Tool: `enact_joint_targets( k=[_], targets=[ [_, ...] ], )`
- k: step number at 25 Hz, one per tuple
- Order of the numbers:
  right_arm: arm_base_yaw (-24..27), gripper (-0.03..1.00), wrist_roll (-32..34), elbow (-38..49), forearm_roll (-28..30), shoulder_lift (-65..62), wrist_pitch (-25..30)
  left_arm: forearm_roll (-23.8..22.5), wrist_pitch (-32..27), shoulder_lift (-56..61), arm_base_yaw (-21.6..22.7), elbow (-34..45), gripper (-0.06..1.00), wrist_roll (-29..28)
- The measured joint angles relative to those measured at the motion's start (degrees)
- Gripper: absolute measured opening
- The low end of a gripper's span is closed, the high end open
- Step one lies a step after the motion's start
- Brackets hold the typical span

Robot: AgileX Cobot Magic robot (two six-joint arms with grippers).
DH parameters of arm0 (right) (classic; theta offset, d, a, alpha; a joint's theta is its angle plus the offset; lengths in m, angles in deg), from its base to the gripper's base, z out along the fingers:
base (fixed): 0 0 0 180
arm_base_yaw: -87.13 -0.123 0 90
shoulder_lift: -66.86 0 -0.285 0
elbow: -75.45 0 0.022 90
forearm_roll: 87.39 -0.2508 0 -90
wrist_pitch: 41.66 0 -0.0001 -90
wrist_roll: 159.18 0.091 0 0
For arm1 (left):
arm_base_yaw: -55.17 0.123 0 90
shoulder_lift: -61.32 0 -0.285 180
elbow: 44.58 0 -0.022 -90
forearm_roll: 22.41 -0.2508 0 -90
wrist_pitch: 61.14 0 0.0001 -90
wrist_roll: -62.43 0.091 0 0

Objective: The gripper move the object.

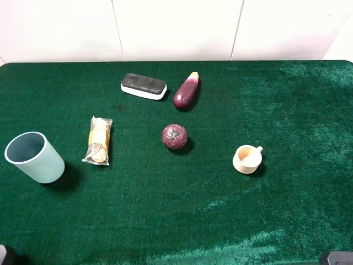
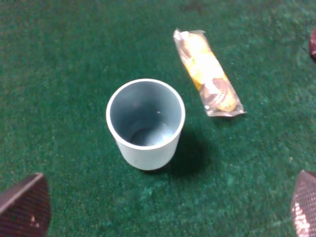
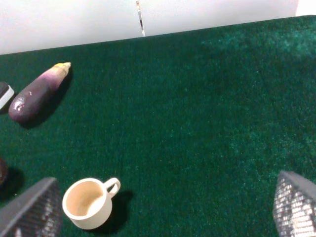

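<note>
Eggplant first: the small, elongated toy eggplant [image 1: 187, 91], glossy dark purple with a pale yellowish-pink pointed tip, lies on its side on the green velvety tablecloth [image 1: 287, 110], near the far edge by the white wall [image 1: 176, 27]. Nothing touches it. Taking the eggplant as the landmark, a black-topped, white-based rectangular eraser block [image 1: 144, 86] sits just beside it on the left in the high view, with a narrow gap between them. A round maroon textured ball [image 1: 175, 137] rests nearer the camera than the eggplant, clearly apart from it. Further from the eggplant, toward the front and left, a clear plastic packet of yellowish biscuits [image 1: 99, 141] lies flat, and beyond that, well apart, stands a pale blue-grey cylindrical cup [image 1: 34, 157], upright with its mouth open. To the front and right of the eggplant, well apart, is a small cream mug with a loop handle [image 1: 247, 159], upright.

The left gripper [image 2: 163, 207] hangs above the blue-grey cup, its two dark woven-textured fingertips [image 2: 24, 207] spread wide at opposite corners of its wrist view, holding nothing. The right gripper [image 3: 163, 207] likewise has its grey mesh-patterned fingertips [image 3: 32, 210] set wide apart and empty; in its wrist view the cream mug [image 3: 89, 203] sits close by one fingertip, and the eggplant [image 3: 37, 93] lies well beyond, untouched.
</note>
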Motion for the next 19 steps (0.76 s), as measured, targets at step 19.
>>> enact_joint_targets(
  k=[19],
  targets=[
    [0.0, 0.65, 0.0, 0.0, 0.0, 0.0, 0.0, 1.1, -1.5, 10.0, 3.9, 1.3, 0.99, 0.2]
  ],
)
